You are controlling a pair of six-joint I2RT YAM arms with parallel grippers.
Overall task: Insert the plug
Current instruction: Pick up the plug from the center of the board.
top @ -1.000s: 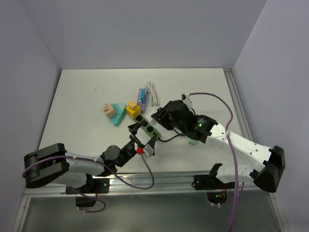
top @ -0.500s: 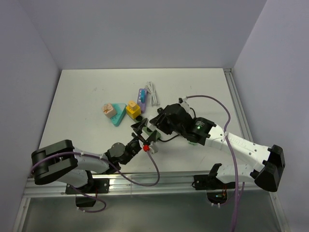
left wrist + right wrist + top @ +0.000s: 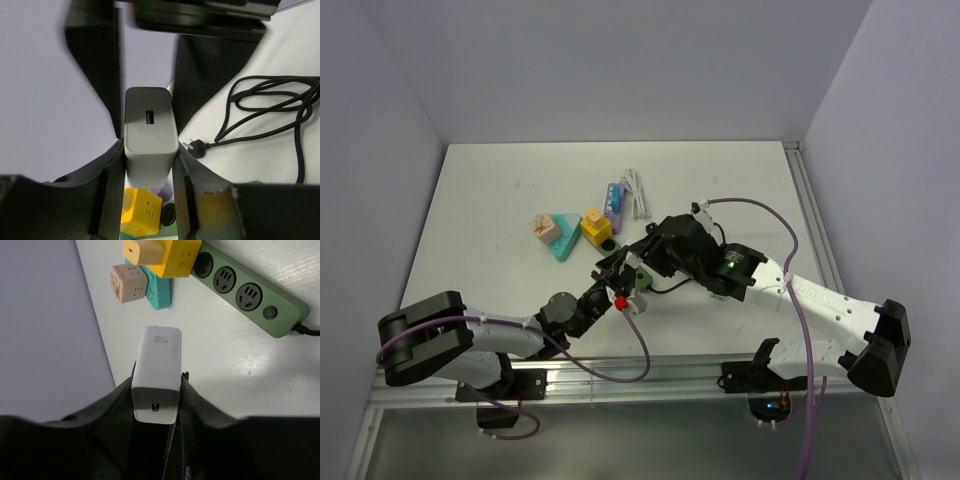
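- Top view: L gripper [image 3: 618,278] has barely moved and now meets R gripper [image 3: 646,258] at frame centre.
- L wrist: white plug [image 3: 150,145] at centre, pinched between nearly shut L fingers, USB port facing cam; R fingers flank it at top.
- R wrist: R jaws are letting go of plug at lower centre, prongs toward green power strip [image 3: 250,295], upper right, well apart. Likely a handover; insertion pending.

Open sockets on green strip [image 3: 252,292], yellow cube [image 3: 175,255] at one end, bare table [image 3: 225,357] alongside
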